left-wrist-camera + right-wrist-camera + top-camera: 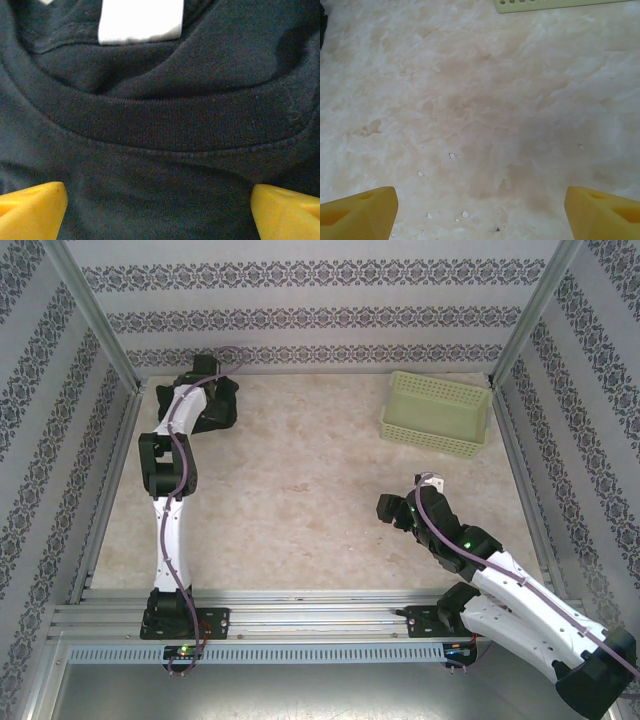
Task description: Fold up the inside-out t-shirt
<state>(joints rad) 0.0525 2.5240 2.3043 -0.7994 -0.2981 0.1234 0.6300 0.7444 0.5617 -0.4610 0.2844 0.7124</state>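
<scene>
The soft black t-shirt [222, 412] with ribbed collar [165, 122] and white tag [140, 22] lies bunched well left of the perforated basket [437, 415]. The left gripper [159, 196] is wide open over it. The right gripper [480, 195] is open over the marbled table [485, 100].

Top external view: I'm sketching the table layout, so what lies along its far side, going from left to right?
Black t-shirt → pale green basket.
</scene>
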